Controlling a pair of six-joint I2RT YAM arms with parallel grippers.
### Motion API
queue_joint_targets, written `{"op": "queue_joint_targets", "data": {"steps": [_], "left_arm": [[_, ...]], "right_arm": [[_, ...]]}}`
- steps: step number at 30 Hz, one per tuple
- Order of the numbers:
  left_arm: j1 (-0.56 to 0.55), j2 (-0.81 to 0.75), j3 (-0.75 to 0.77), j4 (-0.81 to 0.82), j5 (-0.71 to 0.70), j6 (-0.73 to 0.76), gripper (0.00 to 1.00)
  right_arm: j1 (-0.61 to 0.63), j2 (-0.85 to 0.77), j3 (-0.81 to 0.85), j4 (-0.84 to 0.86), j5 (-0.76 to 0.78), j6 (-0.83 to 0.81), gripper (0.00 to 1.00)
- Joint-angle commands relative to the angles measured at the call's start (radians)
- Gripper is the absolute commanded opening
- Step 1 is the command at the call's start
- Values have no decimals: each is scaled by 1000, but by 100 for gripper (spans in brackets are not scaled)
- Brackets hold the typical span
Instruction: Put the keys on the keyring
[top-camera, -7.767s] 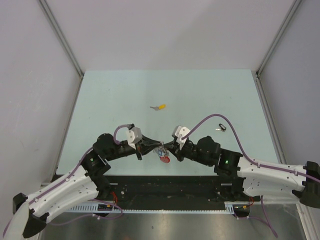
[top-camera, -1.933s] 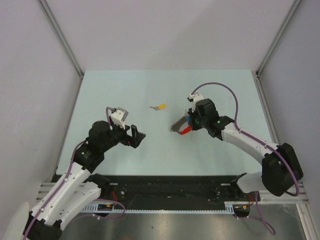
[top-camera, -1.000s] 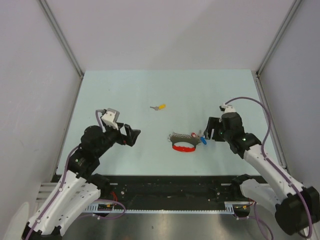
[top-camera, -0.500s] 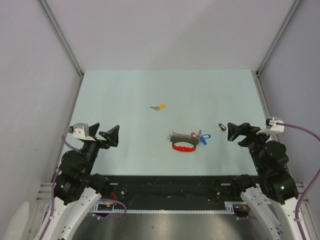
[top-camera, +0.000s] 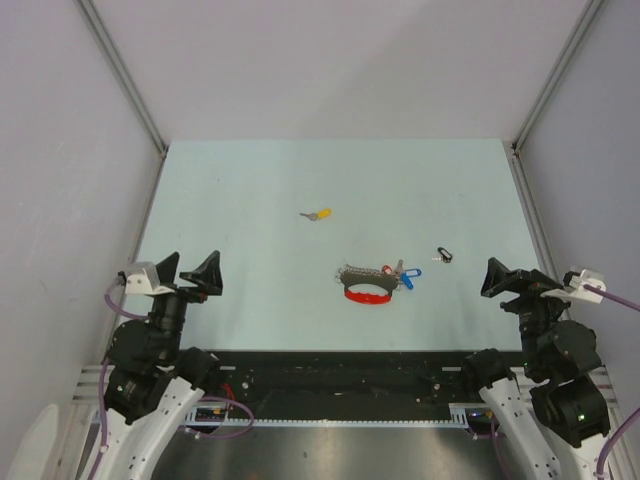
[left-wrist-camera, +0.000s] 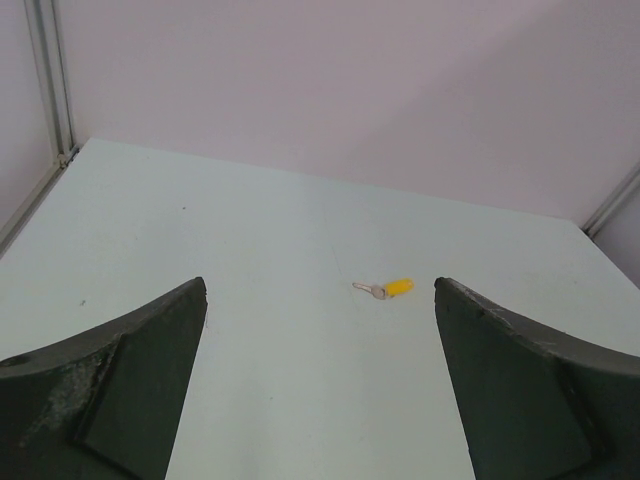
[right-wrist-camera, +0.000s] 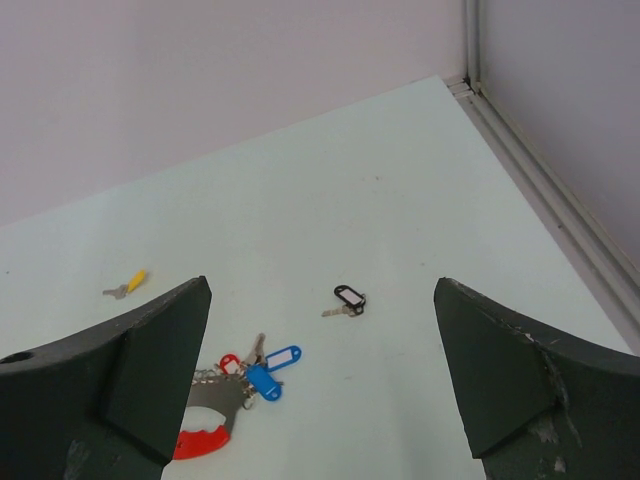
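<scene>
The keyring (top-camera: 358, 272), on its chain and red strap (top-camera: 366, 295), is lying near the middle of the worktop (top-camera: 250, 180). The blue key (top-camera: 409, 280) and red key (top-camera: 386, 268) are bunching at its end, seemingly attached. The yellow key (top-camera: 320, 214) is lying apart, farther back, and a black tag (top-camera: 444, 255) is sitting to the right. The left pincer (top-camera: 190, 264) and right pincer (top-camera: 514, 278) are hovering wide open and empty at the near corners.

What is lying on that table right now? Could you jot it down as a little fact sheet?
Left gripper: open, empty, far left
Right gripper: open, empty, far right
Keyring: lying flat, centre, with red strap
Blue-capped key: at its chain end; threaded or not, unclear
Yellow-capped key: alone, farther back
Black-tagged key: alone, right of keyring
</scene>
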Motion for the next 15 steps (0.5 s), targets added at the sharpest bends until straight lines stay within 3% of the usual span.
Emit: {"op": "queue_joint_targets", "data": {"steps": [1,15], "left_arm": [[8,-54,-6,8,-61,-3,100],[10,-25,-7,16,-53,4,100]], "right_arm": [[-3,-17,-6,-21,54,4,100],[-5,-41,-8,-39,104,23,100]]}}
